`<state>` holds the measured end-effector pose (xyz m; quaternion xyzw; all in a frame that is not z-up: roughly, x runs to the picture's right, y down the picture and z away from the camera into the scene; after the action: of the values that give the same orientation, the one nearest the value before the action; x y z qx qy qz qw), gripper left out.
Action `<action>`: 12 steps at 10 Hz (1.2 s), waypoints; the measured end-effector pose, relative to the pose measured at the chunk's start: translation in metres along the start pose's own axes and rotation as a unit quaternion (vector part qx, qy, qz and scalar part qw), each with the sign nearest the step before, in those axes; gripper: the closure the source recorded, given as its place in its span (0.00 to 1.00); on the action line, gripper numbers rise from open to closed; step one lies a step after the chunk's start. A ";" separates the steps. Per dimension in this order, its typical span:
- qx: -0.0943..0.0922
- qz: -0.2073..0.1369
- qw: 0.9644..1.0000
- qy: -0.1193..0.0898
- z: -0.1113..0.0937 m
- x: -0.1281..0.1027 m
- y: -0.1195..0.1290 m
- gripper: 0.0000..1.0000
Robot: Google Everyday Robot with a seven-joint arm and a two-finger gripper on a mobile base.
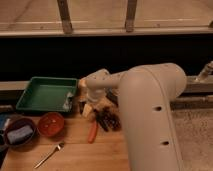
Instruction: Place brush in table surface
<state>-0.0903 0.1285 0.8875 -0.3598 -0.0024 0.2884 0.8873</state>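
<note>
The brush (pixel 102 122) is a slim black stick lying on the wooden table surface (pixel 80 152), just right of the orange carrot-shaped piece (pixel 93 131). My large white arm (pixel 150 110) reaches in from the right. Its gripper (pixel 83 105) hangs down by the right edge of the green tray (pixel 44 93), a little up and left of the brush. A pale yellowish piece (pixel 89 110) sits right below the gripper. I cannot make out anything held in the gripper.
A red bowl (pixel 51 124) and a dark bowl with a blue sponge (pixel 20 133) stand at the left front. A metal fork (pixel 49 155) lies near the front edge. A dark brownish cluster (pixel 112 118) lies by the brush. A dark wall runs behind the table.
</note>
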 end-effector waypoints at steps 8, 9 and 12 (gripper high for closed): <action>0.020 0.007 1.000 0.012 0.013 0.000 0.013 0.97; 0.020 0.008 1.000 0.013 0.013 0.000 0.013 1.00; 0.020 0.022 1.000 0.006 0.000 0.000 0.006 1.00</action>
<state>-0.0932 0.1316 0.8835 -0.3438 0.0166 0.3062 0.8875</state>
